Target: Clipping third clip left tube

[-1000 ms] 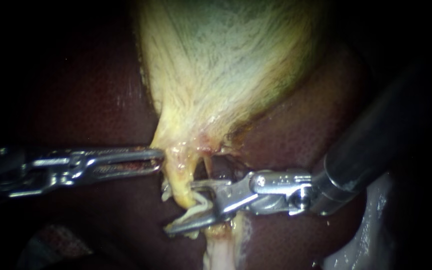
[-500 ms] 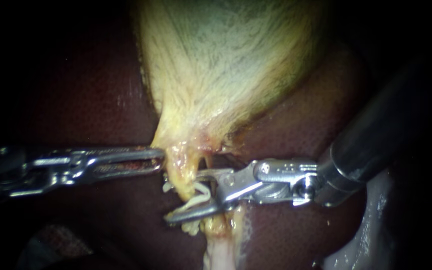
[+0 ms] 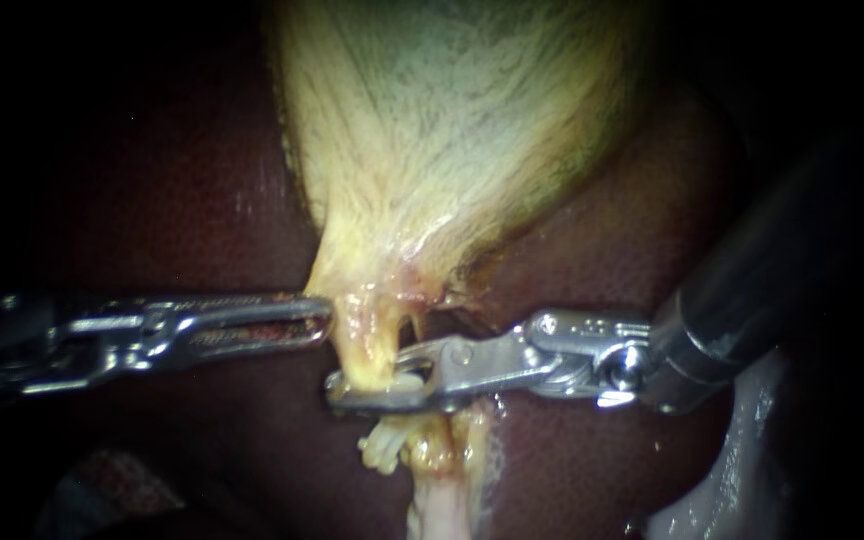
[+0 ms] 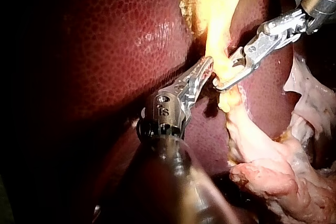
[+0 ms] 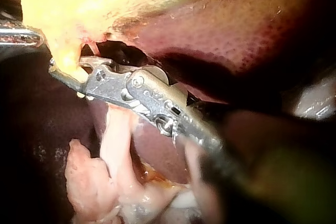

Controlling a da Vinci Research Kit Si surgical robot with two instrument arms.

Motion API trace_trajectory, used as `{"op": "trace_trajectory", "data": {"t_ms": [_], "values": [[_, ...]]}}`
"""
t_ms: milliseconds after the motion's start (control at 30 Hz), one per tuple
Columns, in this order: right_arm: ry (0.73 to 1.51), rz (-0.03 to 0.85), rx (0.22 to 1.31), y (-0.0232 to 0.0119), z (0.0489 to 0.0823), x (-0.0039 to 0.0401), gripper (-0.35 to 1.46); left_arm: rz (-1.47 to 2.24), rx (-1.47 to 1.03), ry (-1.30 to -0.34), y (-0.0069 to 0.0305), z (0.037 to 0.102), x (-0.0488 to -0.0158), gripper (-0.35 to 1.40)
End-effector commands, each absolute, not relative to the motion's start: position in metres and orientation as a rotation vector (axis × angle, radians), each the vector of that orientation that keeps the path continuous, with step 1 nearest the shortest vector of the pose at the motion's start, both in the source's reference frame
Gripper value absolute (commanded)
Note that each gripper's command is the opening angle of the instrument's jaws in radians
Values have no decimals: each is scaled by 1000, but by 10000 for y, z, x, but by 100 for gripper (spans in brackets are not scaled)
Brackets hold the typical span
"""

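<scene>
Dark red liver lies behind the whole field. Nearest the camera, my right instrument comes in from the right, and its jaws are what has changed. A second ago they stood apart astride the left tube with a white clip between them. Now they are clamped flat on that tube from both sides, just under the neck of the gallbladder. A white sliver between them is probably that clip, squeezed down. Just below the jaws a white clip already sits on the same tube. Across the tube, my left instrument has not shifted. Its jaws look clenched on the edge of the neck, holding it taut. Farther back the pale yellow gallbladder widens upward against the liver. I judge the squeeze done or nearly so. What remains is to open the jaws and check that the clip spans the tube fully.
</scene>
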State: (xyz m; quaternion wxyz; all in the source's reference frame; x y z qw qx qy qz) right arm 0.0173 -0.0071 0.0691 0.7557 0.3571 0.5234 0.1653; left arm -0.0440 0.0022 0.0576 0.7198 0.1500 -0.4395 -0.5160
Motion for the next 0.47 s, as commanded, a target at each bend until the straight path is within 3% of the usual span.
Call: {"op": "trace_trajectory", "data": {"t_ms": [33, 467], "values": [[1141, 360, 778, -72, 691, 174, -35, -1141, 332, -972, 22, 576, -440, -35], [1137, 370, 782, -76, 692, 174, -35, -1141, 332, -971, 23, 578, -442, -35]]}}
